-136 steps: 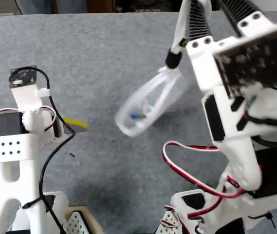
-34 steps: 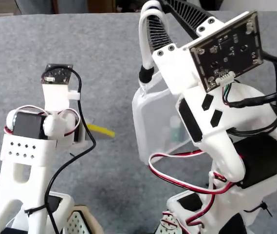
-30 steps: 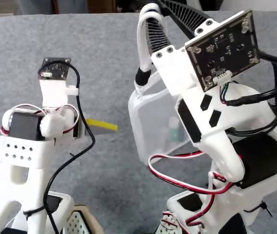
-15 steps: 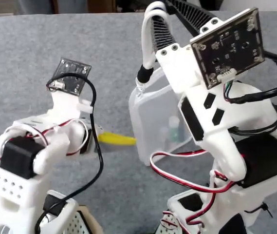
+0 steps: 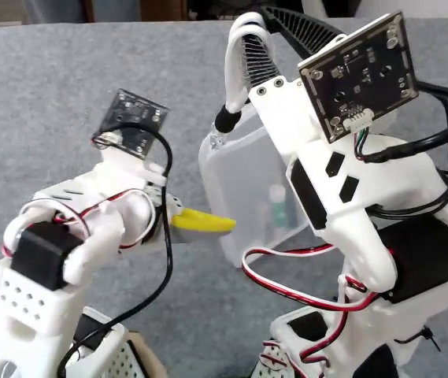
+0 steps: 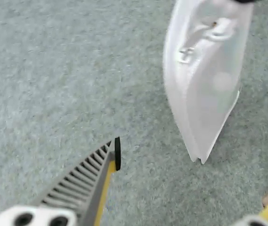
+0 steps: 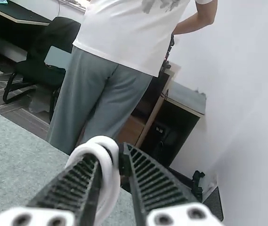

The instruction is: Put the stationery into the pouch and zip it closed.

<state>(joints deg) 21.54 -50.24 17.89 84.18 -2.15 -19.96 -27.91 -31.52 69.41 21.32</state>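
A clear plastic pouch (image 5: 243, 185) hangs upright over the grey table, its lower edge near the surface. My right gripper (image 5: 225, 122) holds it by the top corner; in the right wrist view that gripper (image 7: 119, 153) is shut on the white strap loop of the pouch (image 7: 106, 157). A small white and green item (image 5: 276, 206) stands inside. My left gripper (image 5: 198, 222), with a yellow finger, sits just beside the pouch's lower left side. In the left wrist view it (image 6: 195, 181) is open, and the pouch (image 6: 204, 89) hangs ahead with its zipper pull (image 6: 186, 54) near the top.
Grey felt covers the table (image 5: 82, 87), with free room at the far left. Both arm bases crowd the near edge, the right one (image 5: 381, 268) bulky in front of the pouch. A tan object (image 5: 145, 356) lies at the front edge.
The pouch went from swinging at a tilt to hanging upright from my right gripper. My left arm swung right, bringing its yellow finger up to the pouch's side.
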